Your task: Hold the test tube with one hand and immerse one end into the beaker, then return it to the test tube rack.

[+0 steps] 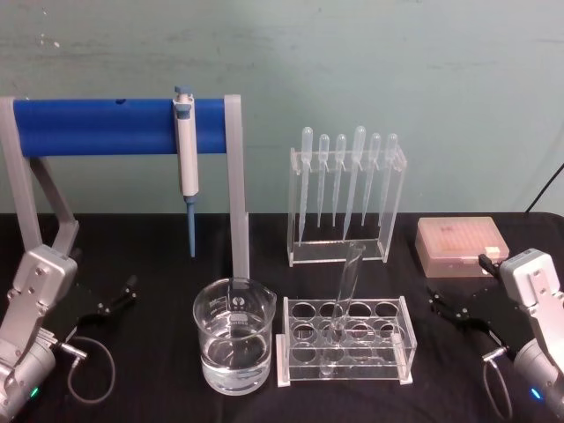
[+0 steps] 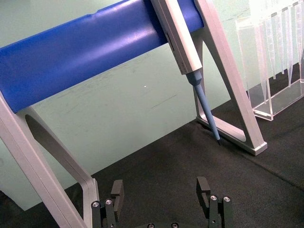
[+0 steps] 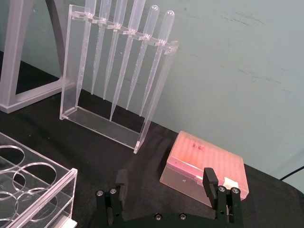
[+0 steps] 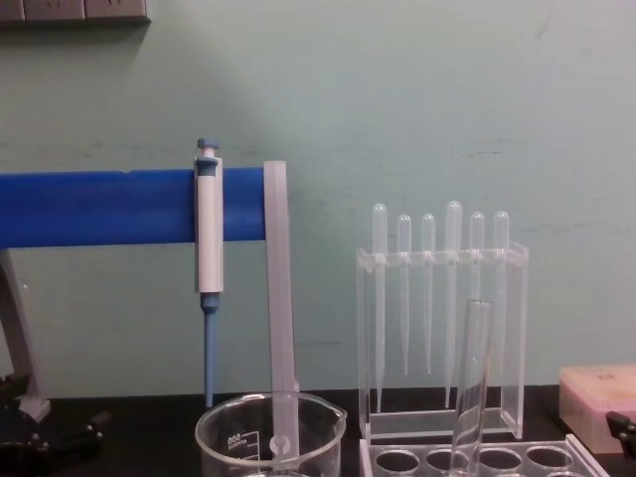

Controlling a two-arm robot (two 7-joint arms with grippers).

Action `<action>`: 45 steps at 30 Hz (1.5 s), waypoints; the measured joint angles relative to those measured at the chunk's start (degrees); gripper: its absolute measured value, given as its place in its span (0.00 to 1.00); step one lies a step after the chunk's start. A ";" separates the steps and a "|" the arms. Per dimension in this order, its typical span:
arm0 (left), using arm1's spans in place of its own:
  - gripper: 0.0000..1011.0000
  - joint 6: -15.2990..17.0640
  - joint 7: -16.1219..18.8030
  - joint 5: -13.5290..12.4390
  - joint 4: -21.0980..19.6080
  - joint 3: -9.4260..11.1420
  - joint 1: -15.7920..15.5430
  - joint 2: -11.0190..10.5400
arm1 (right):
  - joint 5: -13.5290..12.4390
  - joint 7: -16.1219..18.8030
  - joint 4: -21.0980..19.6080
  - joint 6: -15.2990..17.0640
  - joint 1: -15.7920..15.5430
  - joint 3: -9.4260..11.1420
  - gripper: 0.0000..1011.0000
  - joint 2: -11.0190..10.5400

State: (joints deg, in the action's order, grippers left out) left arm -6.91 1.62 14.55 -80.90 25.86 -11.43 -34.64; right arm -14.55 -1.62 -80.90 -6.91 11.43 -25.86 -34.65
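At the far left the left gripper (image 2: pixel 160 190) sits low over the black table (image 1: pixel 159 256). Its two fingers are spread wide apart with nothing between them. It is well apart from the glassware.

Behind it a grey frame carries a thick blue bar (image 1: pixel 92 127). A blue-and-white micropipette (image 1: pixel 186 159) hangs from the bar near its right post, tip pointing down.

In front of that post stands the beaker (image 1: pixel 233 339), upright, with clear liquid in its lower part. It is just beside the left end of the clear rack (image 1: pixel 401 339).

The test tube (image 1: pixel 345 291) is in the rack, not in either gripper. Its round bottom sits in a hole toward the rack's left half, and it leans so that the open rim tips up and to the right.

Farther back, a tall clear stand (image 1: pixel 392 207) holds a row of six thin plastic pipettes (image 1: pixel 340 181) hanging bulb-up. To its right lies a pale pink box (image 1: pixel 463 247) with a lid.

At the far right the right gripper (image 3: pixel 164 185) is also low over the table, near the pink box. Its fingers are parted and empty.
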 joint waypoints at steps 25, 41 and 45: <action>0.99 0.00 0.00 0.00 0.00 0.00 0.00 0.00 | 0.00 0.00 0.00 0.00 0.00 0.00 0.99 0.00; 0.99 0.00 0.00 0.00 0.00 0.00 0.00 0.00 | 0.00 0.00 0.00 0.00 0.00 0.00 0.99 0.00; 0.99 0.00 0.00 0.00 0.00 0.00 0.00 0.00 | 0.00 0.00 0.00 0.00 0.00 0.00 0.99 0.00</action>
State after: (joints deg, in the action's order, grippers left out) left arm -6.91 1.62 14.55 -80.90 25.86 -11.43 -34.65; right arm -14.55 -1.62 -80.90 -6.91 11.43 -25.86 -34.65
